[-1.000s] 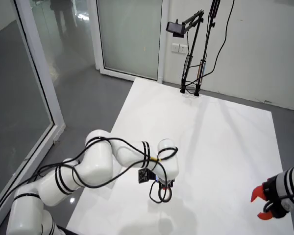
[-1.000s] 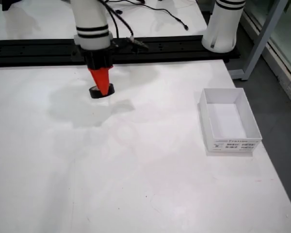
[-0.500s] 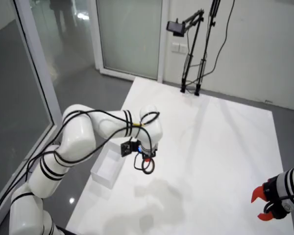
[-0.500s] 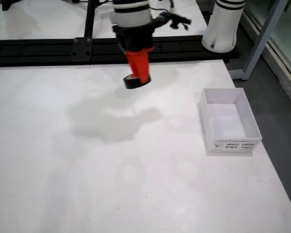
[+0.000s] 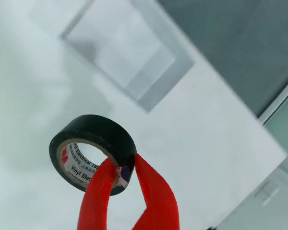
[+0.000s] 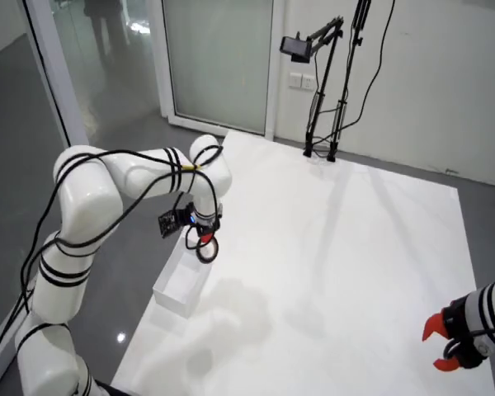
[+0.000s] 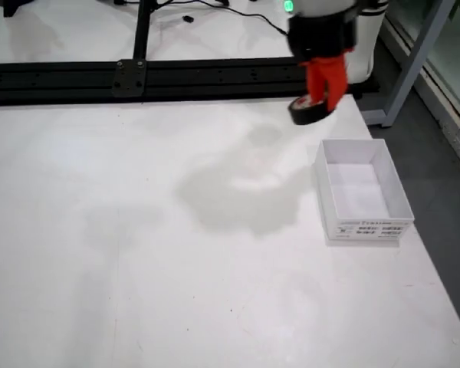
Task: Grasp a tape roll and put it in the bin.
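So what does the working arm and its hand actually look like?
The working arm is glossy white, built of rounded segments with black bands at the joints. Black cables loop loosely along its outside. A small black module with a blue light sits near the wrist. Its hand has two bright red fingers, smooth and tapering to narrow tips.

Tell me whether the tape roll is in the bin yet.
Not yet. The black tape roll hangs pinched in the red gripper, above the table beside the empty white bin.
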Available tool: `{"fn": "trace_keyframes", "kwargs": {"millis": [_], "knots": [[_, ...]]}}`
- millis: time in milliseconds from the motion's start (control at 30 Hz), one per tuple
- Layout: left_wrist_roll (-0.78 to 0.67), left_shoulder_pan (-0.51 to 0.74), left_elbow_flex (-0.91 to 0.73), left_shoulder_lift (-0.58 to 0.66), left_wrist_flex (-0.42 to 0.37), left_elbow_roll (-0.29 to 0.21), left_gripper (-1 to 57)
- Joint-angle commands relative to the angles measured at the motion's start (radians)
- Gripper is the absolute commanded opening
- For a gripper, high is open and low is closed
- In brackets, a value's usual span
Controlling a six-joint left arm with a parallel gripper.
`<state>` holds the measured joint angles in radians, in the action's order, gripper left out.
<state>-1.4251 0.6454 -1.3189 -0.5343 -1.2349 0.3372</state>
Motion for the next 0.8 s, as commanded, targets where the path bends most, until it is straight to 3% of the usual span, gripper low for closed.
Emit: {"fn": "trace_keyframes", "kwargs": {"millis": [33, 200, 800], "knots": [[0.006, -0.211, -0.164, 0.093, -0.009, 0.023, -0.7], [0.006, -0.216, -0.164, 0.024, 0.002, 0.023, -0.7], [-0.018, -0.224, -0.164, -0.200, 0.196, 0.023, -0.8]]}}
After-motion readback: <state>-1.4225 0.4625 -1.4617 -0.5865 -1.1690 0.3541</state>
